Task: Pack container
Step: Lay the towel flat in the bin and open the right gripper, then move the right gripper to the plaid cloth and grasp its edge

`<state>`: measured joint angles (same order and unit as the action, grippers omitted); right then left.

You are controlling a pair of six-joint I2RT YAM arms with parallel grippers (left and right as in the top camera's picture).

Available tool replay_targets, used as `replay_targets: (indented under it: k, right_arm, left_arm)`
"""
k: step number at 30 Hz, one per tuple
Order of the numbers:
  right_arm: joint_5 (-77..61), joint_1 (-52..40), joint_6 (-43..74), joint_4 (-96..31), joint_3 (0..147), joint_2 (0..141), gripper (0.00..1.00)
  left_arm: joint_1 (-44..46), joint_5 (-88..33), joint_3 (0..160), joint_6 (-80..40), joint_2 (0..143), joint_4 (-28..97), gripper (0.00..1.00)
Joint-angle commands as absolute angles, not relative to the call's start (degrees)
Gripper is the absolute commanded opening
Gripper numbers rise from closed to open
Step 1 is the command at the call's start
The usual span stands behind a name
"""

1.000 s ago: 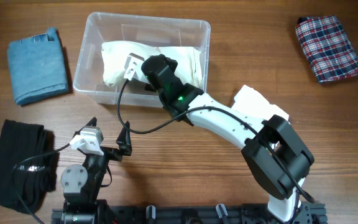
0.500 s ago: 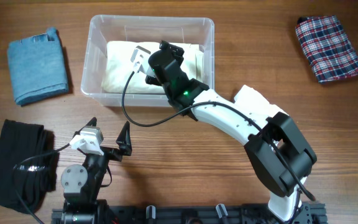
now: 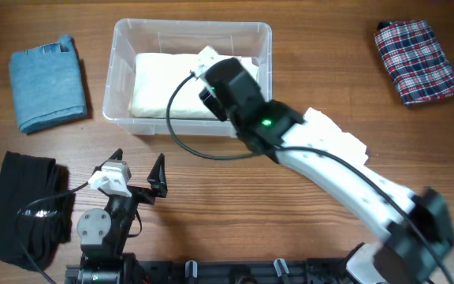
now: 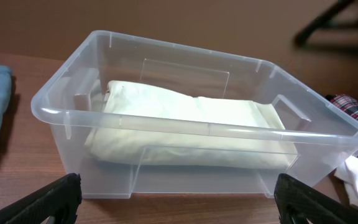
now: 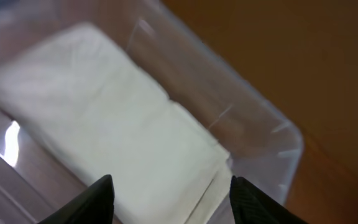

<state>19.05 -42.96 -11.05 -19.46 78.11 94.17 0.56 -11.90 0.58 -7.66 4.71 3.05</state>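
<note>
Five folded cloths are on this table, and only one is packed. At the left edge a blue cloth (image 3: 47,83) lies toward the far-left corner and a black cloth (image 3: 24,207) at the near-left corner. Just beside the black one the left gripper (image 3: 139,164) sits low by the near edge, its fingers spread wide and holding nothing. Further right, near the middle of the far edge, stands the container (image 3: 187,25) — a cream cloth (image 3: 160,91) lies flat inside it. The right gripper (image 5: 171,183) hangs over the container's right half, jaws apart with nothing between them. A white cloth (image 3: 337,132) lies just right of the container, partly under the right arm, and a plaid cloth (image 3: 414,61) is at the far-right corner.

I judge the step is to leave the container and fetch the next piece. To do it well, the gripper should rise straight up before it turns — so the fingers do not catch the cream cloth or knock the rim, because such a light bin would probably slide. The white cloth is nearest. Pinching it at the middle of a fold should keep it folded.
</note>
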Motion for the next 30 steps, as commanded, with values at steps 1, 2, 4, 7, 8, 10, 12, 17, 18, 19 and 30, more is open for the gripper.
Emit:
replay_targets:
  k: [1,2,4,7,8,10,12,17,18,19,30]
  right_arm:
    - [18.1,-40.6,-3.1,-22.5,78.9,87.8,0.59]
    - [18.1,-39.3,-0.9,-24.3,78.9,86.7,0.59]
    - [18.1,-36.1,3.8,-28.5,78.9,85.1,0.59]
    - [16.9,-30.3,8.3,-35.3,78.9,84.1,0.66]
    - [16.2,-28.7,8.6,-36.9,78.9,84.1,0.69]
    - [13.8,-23.7,9.4,-41.8,78.9,84.1,0.72]
    - [12.0,-20.2,9.3,-44.7,78.8,84.1,0.77]
    - [11.0,-13.1,9.0,-48.4,78.8,84.1,0.84]
    - [10.8,-12.1,8.6,-49.1,78.8,84.1,0.88]
    - [10.1,-11.2,6.8,-49.8,78.8,84.1,0.88]
    - [29.6,-1.3,-3.0,-43.1,78.8,84.2,0.76]
  left_arm:
    - [0.1,-12.6,0.3,-8.2,4.6,3.3,1.0]
    - [0.1,-12.6,0.3,-8.2,4.6,3.3,1.0]
    - [0.1,-12.6,0.3,-8.2,4.6,3.2,1.0]
    - [0.1,-12.6,0.3,-8.2,4.6,3.2,1.0]
    - [0.1,-12.6,0.3,-8.2,4.6,3.3,1.0]
    - [0.1,-12.6,0.3,-8.2,4.6,3.3,1.0]
    - [0.1,-12.6,0.3,-8.2,4.6,3.3,1.0]
    - [0.1,-12.6,0.3,-8.2,4.6,3.3,1.0]
    - [0.1,-12.6,0.3,-8.2,4.6,3.3,1.0]
    - [0.1,-12.6,0.3,-8.2,4.6,3.2,1.0]
    - [0.1,-12.6,0.3,-8.2,4.6,3.3,1.0]
